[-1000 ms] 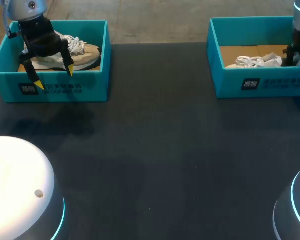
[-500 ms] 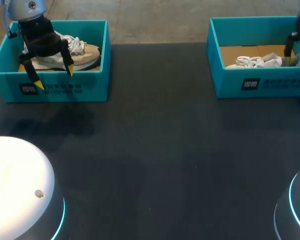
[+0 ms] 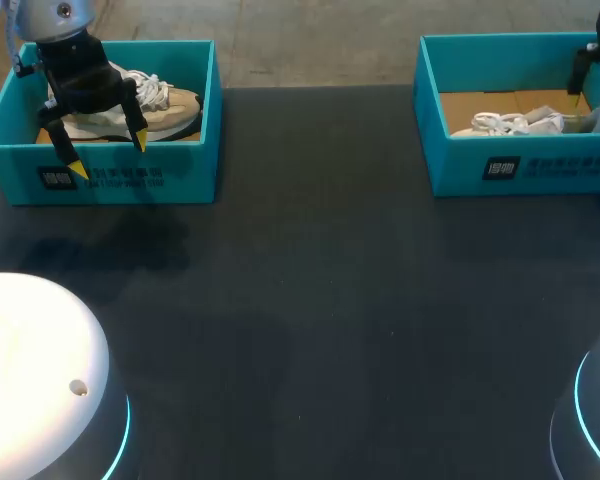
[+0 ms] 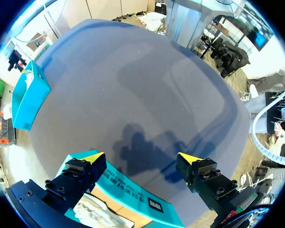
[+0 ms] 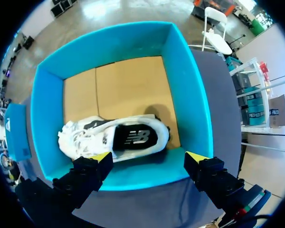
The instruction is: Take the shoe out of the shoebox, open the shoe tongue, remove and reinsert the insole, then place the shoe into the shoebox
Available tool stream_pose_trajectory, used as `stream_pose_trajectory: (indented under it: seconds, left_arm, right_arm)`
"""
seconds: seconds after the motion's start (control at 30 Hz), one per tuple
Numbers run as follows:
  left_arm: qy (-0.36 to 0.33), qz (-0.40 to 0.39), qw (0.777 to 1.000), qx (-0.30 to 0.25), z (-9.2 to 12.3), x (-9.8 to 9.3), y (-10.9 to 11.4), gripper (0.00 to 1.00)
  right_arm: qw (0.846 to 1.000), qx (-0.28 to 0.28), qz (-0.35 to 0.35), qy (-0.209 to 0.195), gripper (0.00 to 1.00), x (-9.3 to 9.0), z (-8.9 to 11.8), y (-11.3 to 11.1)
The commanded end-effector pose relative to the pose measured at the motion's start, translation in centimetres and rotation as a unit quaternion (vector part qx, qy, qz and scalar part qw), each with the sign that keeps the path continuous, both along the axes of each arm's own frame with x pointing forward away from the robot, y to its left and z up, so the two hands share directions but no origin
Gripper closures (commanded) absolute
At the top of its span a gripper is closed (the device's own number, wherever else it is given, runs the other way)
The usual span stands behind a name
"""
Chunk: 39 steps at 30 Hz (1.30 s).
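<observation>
Nearest the camera, the left arm's base, a white dome, and the right arm's base each show a cyan ring of light at the near corners of the dark bench. The middle of the bench lies between them and the two teal boxes at its far edge.

At far left, the left pincer hangs over the front wall of the left shoebox. Its yellow-tipped fingers are spread apart and hold nothing. A beige sneaker with white laces lies inside that box, behind the pincer.

At far right, the right pincer is above the inside of the right shoebox. Its fingers are also spread wide and touch nothing. In the right wrist view, the white sneaker rests upright on the cardboard floor of the box. It lies lengthwise along the near wall, with its opening facing up and its dark insole showing. In the head view only one finger of this pincer shows, at the box's far right corner.
</observation>
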<state>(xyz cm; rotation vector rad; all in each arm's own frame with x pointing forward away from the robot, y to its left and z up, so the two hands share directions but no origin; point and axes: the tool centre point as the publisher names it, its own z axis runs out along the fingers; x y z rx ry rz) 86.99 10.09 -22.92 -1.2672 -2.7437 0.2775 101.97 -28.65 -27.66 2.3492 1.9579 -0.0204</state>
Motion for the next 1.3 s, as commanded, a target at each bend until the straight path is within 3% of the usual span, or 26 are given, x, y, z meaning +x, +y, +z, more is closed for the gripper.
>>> stream_pose_trajectory:
  seconds: [0.03,0.4,0.83,1.3]
  left_arm:
    - [0.0,0.0,1.0,0.002,0.0,0.0,0.0,0.0]
    - [0.0,0.0,1.0,0.002,0.0,0.0,0.0,0.0]
    - [0.0,0.0,1.0,0.002,0.0,0.0,0.0,0.0]
    - [0.0,0.0,1.0,0.002,0.0,0.0,0.0,0.0]
  right_arm:
    - [1.0,0.011,0.006,0.001,0.0,-1.0,1.4,0.2]
    - [0.999,0.031,0.019,0.017,0.0,-3.6,3.8,2.3]
    - [0.999,0.014,0.022,0.021,0.0,-6.2,5.9,5.4]
    - [0.999,0.033,0.012,0.025,0.0,-8.0,6.0,7.4]
